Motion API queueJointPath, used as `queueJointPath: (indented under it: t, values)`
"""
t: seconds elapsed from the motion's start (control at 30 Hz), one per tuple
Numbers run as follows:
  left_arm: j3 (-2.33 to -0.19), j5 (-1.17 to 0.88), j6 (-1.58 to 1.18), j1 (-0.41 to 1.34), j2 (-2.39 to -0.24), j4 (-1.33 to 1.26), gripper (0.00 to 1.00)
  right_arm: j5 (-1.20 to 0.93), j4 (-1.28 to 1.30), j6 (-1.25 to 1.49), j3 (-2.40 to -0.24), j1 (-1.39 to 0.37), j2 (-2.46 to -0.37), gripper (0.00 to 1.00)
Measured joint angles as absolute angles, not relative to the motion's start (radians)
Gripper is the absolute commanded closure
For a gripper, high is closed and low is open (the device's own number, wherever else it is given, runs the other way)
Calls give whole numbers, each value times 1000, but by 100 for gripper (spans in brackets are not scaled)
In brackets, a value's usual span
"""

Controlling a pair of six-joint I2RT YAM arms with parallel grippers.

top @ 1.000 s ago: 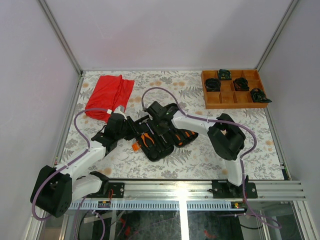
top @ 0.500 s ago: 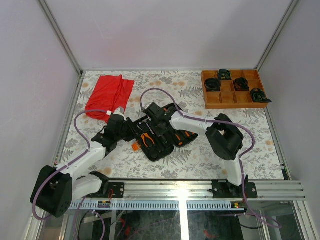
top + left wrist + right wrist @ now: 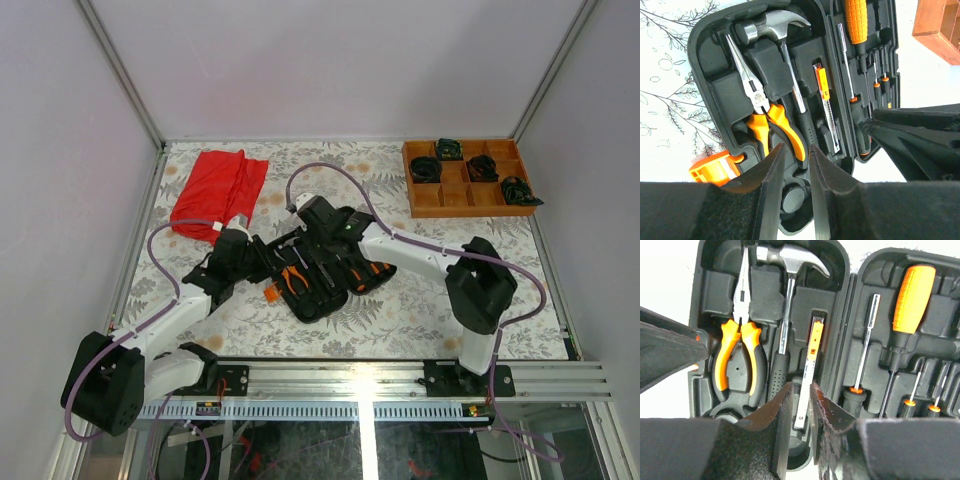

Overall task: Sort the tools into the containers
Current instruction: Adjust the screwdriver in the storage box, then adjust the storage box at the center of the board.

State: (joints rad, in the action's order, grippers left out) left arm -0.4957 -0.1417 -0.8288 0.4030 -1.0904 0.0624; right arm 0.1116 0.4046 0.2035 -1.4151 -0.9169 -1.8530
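Note:
A black hinged tool case (image 3: pixel 322 272) lies open mid-table, its orange latch (image 3: pixel 270 293) at the near left. In its moulded slots rest a silver-headed hammer (image 3: pixel 775 25) (image 3: pixel 790 260), orange-handled pliers (image 3: pixel 760 115) (image 3: pixel 737 350), a slim silver-and-orange knife (image 3: pixel 810 370), a fat orange screwdriver (image 3: pixel 912 300) and thin screwdrivers (image 3: pixel 880 75). My left gripper (image 3: pixel 795 147) (image 3: pixel 258 258) hovers at the case's left end beside the pliers, jaws a narrow gap apart. My right gripper (image 3: pixel 800 386) (image 3: pixel 322 235) hangs over the knife, jaws slightly apart, gripping nothing.
A red cloth (image 3: pixel 215 190) lies at the back left. An orange-brown wooden compartment tray (image 3: pixel 415 205) with black coiled bundles (image 3: pixel 425 168) stands at the back right. The table has a leaf-patterned cover (image 3: pixel 420 310) and side walls.
The right arm's elbow has swung to the right and its wrist has shifted toward the case's far edge, jaws now slightly parted. The left arm and the case have stayed put.

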Motion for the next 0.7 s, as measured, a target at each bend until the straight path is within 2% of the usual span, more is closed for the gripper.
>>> queueJointPath:
  t: [0.27, 0.57, 0.7]
  values:
    - [-493, -141, -825, 403, -1083, 71, 74, 134, 383, 200, -1349, -874, -1807, 67]
    - [-469, -134, -813, 403, -1062, 89, 70, 79, 372, 144, -1289, -587, -1731, 54]
    - [-469, -118, -806, 403, -1091, 105, 68, 22, 368, 118, -1277, -514, -1735, 50]
